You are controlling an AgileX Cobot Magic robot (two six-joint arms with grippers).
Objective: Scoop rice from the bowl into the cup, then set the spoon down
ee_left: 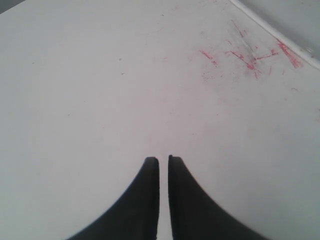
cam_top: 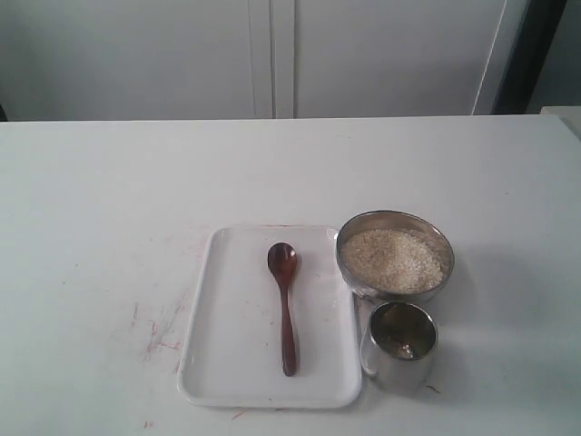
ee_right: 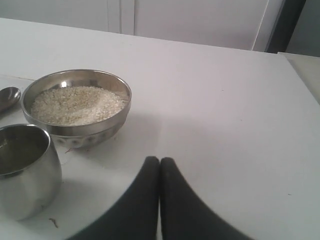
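The spoon (cam_top: 285, 304) is laid flat in the middle of the tray (cam_top: 218, 363), with its head towards the tray's far edge. The bowl (cam_top: 390, 214), filled nearly to the rim with rice (cam_top: 393, 259), is set just off the tray's far corner on the right arm's side. The cup (cam_top: 399, 363) is stood just off the same long edge, nearer; whether it touches the bowl cannot be told.

The left gripper (ee_left: 163, 159) is held almost closed, a thin slit between its fingers, and nothing is grasped. The right gripper (ee_right: 160, 161) is pressed closed and empty.

A slip is likely if the thin, flat handle is pinched shallowly. Grains could be spilled over the brim by a deep scoop, and the narrow cup could be missed or knocked. Open table (cam_top: 109, 200) is left on the tray's other sides, while room is tight on the vessel side
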